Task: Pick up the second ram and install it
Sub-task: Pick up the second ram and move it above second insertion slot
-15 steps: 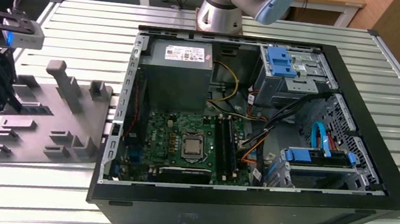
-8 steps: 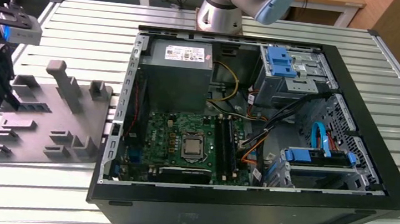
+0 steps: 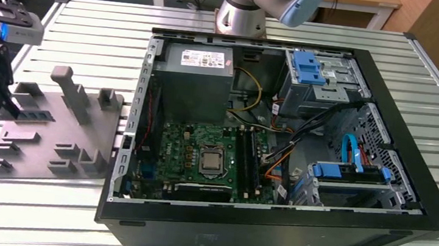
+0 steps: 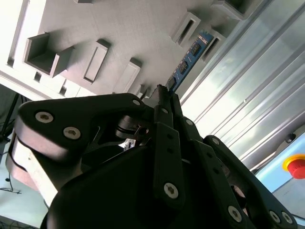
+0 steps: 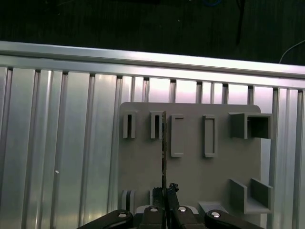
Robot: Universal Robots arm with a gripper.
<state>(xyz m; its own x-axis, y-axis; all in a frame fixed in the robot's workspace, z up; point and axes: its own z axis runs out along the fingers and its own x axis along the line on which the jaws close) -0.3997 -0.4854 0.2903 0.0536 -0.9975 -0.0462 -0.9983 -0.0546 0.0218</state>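
The second ram [image 4: 188,61] is a thin board with black chips, standing on edge over the grey holder plate [image 4: 124,33]. In the first wrist view the second ram [image 5: 164,143] is a narrow edge-on line beside a slot of the plate [image 5: 190,176]. My gripper [image 5: 166,190] has its fingers pressed together on the near end of the stick, and my gripper [image 4: 162,93] looks the same in the second wrist view. In the exterior view my gripper [image 3: 7,108] is at the far left, with the ram [image 3: 38,115] held in the air over the plate [image 3: 62,143]. The stick is lifted off the plate.
An open computer case [image 3: 274,227] lies to the exterior view's right of the plate, with the motherboard [image 3: 199,157], its long black slots [image 3: 245,156] and cables inside. The arm's base [image 3: 243,15] stands behind the case. A red button [image 4: 295,164] sits off the ribbed metal table [image 5: 62,143].
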